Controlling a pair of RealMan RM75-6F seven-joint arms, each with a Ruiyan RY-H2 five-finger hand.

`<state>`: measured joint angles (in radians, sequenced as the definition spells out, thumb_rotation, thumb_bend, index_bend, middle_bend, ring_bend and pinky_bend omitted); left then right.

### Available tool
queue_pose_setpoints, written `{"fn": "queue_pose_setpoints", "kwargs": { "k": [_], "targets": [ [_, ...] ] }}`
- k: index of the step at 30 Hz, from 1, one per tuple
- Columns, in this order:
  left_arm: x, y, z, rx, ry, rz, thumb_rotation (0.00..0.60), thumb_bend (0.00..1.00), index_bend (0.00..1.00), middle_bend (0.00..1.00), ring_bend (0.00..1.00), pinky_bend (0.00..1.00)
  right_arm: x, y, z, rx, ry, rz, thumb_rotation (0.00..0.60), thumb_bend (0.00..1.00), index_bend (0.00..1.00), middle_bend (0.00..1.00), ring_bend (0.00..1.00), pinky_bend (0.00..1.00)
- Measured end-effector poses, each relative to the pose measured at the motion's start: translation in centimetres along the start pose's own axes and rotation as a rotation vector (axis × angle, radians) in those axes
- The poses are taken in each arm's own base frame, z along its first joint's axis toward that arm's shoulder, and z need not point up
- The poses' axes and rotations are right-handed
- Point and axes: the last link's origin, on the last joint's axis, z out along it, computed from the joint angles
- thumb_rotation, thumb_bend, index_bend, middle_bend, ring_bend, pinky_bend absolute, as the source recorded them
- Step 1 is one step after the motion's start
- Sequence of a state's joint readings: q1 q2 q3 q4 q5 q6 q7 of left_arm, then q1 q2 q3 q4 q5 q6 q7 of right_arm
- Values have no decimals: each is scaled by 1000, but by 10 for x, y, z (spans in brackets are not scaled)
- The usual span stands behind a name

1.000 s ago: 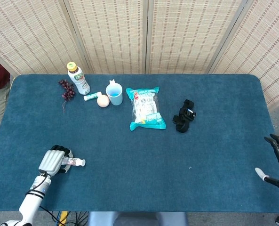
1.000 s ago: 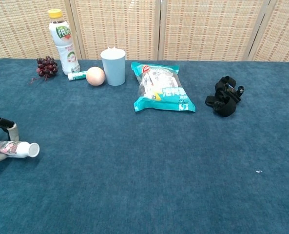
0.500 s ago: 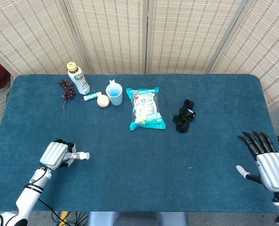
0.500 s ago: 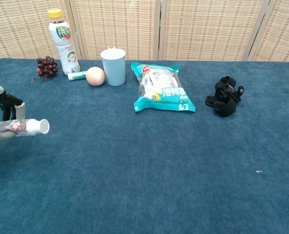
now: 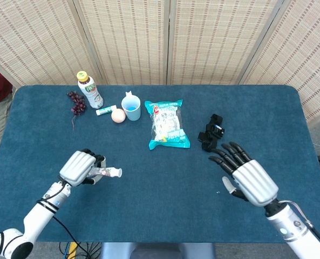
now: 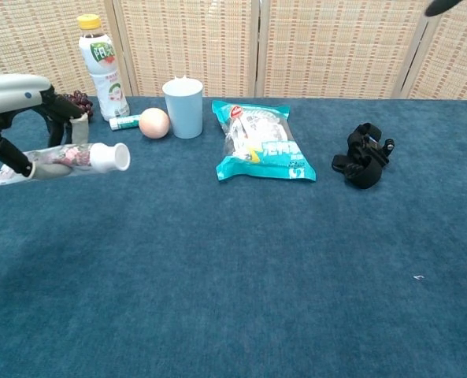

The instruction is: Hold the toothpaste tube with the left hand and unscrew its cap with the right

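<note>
My left hand grips the toothpaste tube and holds it lifted above the blue table, roughly level. Its white cap points toward the right. In the head view my right hand hovers over the right half of the table, open, fingers spread and pointing toward the far left, well apart from the cap. In the chest view only a dark fingertip of the right hand shows at the top right corner.
Along the far side stand a drink bottle, grapes, a small tube, a peach-coloured ball and a blue cup. A teal snack bag and a black strap bundle lie mid-table.
My left hand raised the toothpaste tube off the table and carried it rightward. My right hand came in from the right edge toward the middle, fingers still spread.
</note>
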<state>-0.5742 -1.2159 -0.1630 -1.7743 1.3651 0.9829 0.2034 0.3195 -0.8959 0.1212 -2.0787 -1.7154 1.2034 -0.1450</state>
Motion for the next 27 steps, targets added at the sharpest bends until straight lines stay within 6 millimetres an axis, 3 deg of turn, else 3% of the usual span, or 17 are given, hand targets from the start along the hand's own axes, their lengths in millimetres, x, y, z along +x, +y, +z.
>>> {"fn": "queue_pose_setpoints", "kwargs": {
  "k": [5,20,27],
  "targets": [
    [10,14,11,-18,-9,-35,600,387,594,676,513,334,-5,-22,28,86,-33,-3,600,737,273,159,0,47],
    [24,43,46,-21,-60,-136,600,400,604,679,514,354,-30,-71,89,168,-53,-42,600,741,284,150,0,17],
    [25,49,56,-7,-74,-157,600,406,610,679,514,357,-45,-83,109,172,-49,-44,600,741,284,131,0,3]
  ]
}}
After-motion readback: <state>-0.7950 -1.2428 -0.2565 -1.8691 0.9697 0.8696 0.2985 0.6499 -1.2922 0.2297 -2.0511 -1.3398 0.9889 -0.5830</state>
